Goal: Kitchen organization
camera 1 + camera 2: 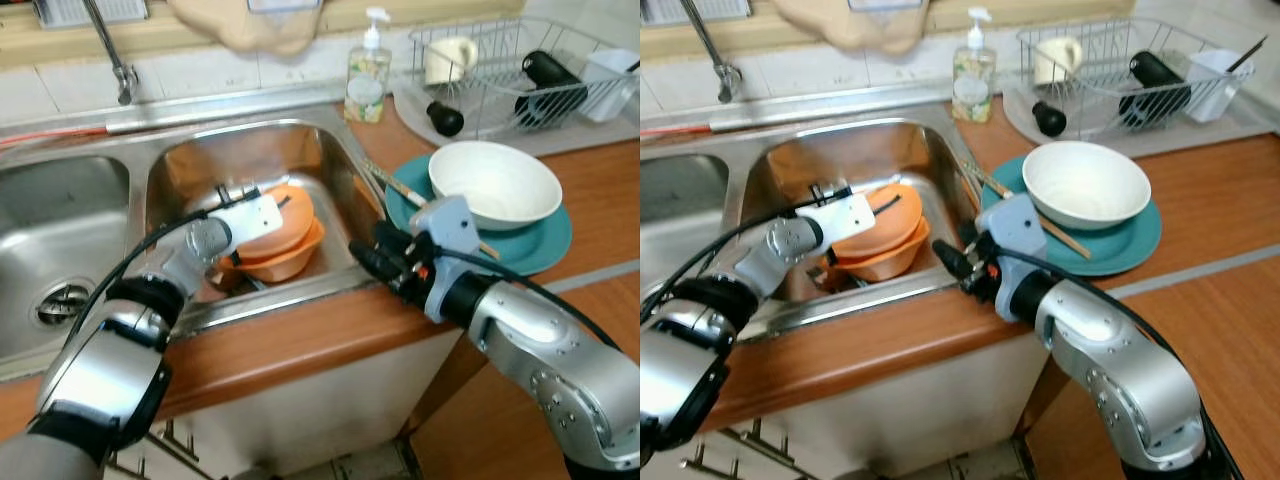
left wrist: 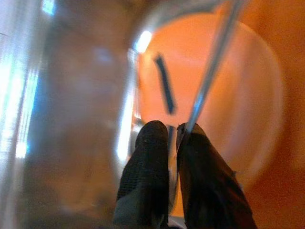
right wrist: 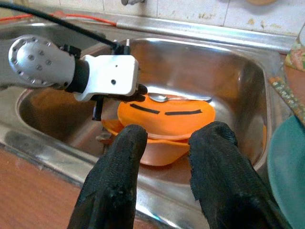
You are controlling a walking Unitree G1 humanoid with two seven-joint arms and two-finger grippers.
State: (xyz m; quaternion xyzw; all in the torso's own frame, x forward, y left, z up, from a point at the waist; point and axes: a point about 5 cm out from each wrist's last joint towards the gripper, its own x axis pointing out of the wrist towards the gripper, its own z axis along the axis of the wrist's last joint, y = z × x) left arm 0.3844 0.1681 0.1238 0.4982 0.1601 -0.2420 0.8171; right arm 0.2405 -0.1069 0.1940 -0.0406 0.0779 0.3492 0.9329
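Your left end effector (image 2: 172,143) is down in the sink (image 1: 330,150), fingers pinched nearly shut on a thin metal spoon (image 3: 178,98) lying across the stacked orange bowls (image 1: 285,240). In the left wrist view everything beyond the fingertips is blurred, so you can't see the spoon's bowl there. Your right end effector (image 3: 164,143) hovers at the sink's front rim, fingers apart and empty. On the counter (image 1: 1220,200) a white bowl (image 1: 1085,185) sits on a teal plate (image 1: 1130,245), with the chopsticks in front of the bowl.
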